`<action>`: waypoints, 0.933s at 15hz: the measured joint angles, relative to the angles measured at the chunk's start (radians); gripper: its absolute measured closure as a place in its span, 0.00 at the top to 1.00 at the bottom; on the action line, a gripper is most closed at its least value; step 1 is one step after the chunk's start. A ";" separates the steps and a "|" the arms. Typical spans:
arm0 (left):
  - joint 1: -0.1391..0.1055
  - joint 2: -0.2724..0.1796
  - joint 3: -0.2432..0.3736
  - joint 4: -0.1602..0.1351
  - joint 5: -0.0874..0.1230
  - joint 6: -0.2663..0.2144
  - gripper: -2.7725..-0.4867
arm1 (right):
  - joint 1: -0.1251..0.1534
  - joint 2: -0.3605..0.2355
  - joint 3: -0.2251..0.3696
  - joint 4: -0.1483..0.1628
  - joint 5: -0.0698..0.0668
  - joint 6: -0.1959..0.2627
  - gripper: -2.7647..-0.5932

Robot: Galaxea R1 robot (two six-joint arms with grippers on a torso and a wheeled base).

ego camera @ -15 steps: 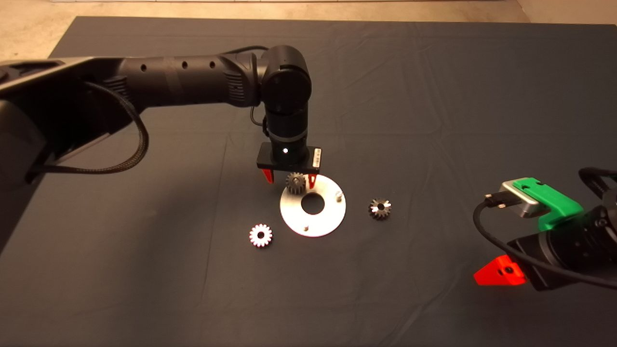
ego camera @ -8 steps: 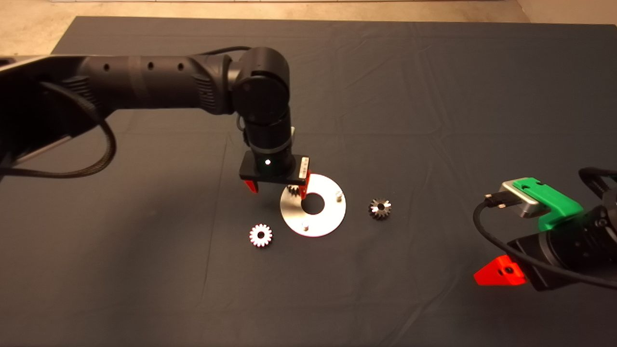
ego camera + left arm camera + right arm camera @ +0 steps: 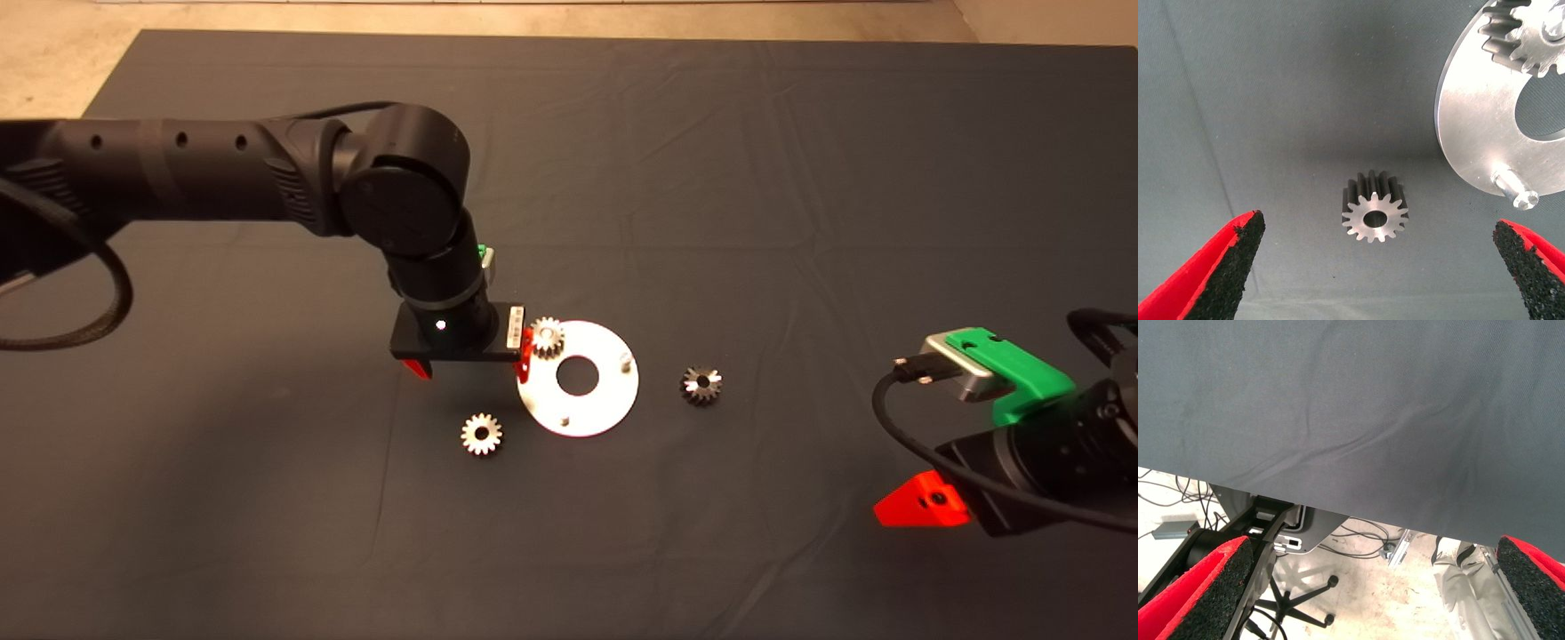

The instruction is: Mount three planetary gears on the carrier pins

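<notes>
The dark tabletop [image 3: 800, 178] carried a white disc [image 3: 597, 404] with one gear [image 3: 547, 338] seated on it and two bare pins [image 3: 626, 360]. A second gear [image 3: 481, 434] lay beside the disc and a third [image 3: 701, 385] beyond it. The left wrist view showed the left hand [image 3: 1381, 270] spread wide above the loose gear [image 3: 1374, 215]. The right hand [image 3: 920, 507] waited at the tabletop's edge, fingers [image 3: 1211, 587] apart.
</notes>
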 joint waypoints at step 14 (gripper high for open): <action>0.131 -0.003 0.047 0.071 0.000 -0.052 0.87 | 0.000 0.002 0.000 0.000 0.000 0.000 0.98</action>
